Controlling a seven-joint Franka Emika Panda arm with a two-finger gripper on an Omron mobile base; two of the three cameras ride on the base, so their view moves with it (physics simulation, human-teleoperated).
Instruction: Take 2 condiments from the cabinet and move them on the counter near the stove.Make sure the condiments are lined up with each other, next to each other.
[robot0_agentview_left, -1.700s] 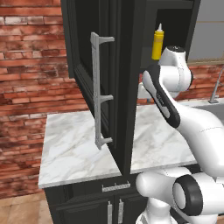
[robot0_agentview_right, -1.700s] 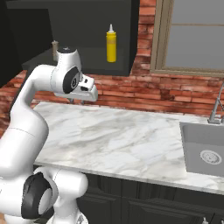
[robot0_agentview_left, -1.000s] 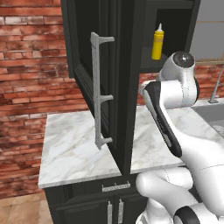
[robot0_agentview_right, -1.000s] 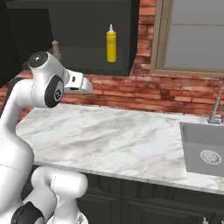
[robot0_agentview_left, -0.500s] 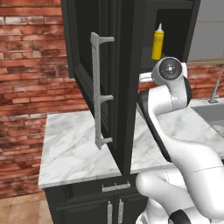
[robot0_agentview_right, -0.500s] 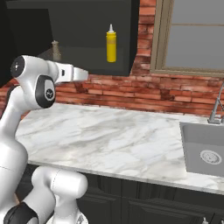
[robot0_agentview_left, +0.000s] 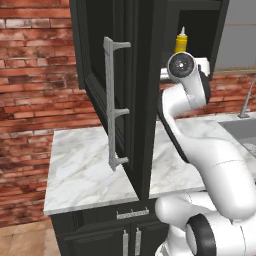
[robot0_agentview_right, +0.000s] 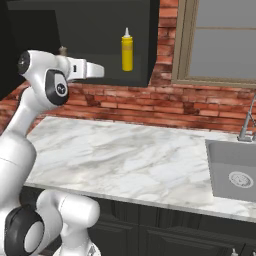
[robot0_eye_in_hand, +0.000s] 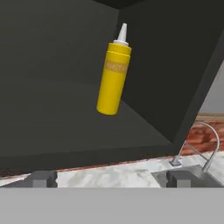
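— While the arm's elbow hung low over the marble a moment ago, what has changed?
— The arm has swung up. In the right base view the hand now reaches level with the cabinet (robot0_agentview_right: 100, 50) shelf, where before it sat lower, in front of the brick wall. The gripper (robot0_eye_in_hand: 111, 177) has its two finger tips spread wide, nothing between them, pointed into the open cabinet.

— And the yellow squeeze bottle (robot0_eye_in_hand: 113, 76)?
— Unmoved on the shelf (same spot in every earlier picture). It stands upright in both base views, long axis vertical, white nozzle pointing up toward the cabinet's top. In the hand view it leans a little to the right, which is the camera's roll, not the bottle's. It sits well ahead of the finger tips, not touching them.

— The second condiment?
— The small tan-brown jar (robot0_agentview_right: 63, 50) shows just its knobbed top above the hand in the right base view, left of the yellow bottle and apart from it.

— The door?
— Swung open as before, its grey bar handle (robot0_agentview_left: 113, 105) over the marble counter (robot0_agentview_left: 80, 165).
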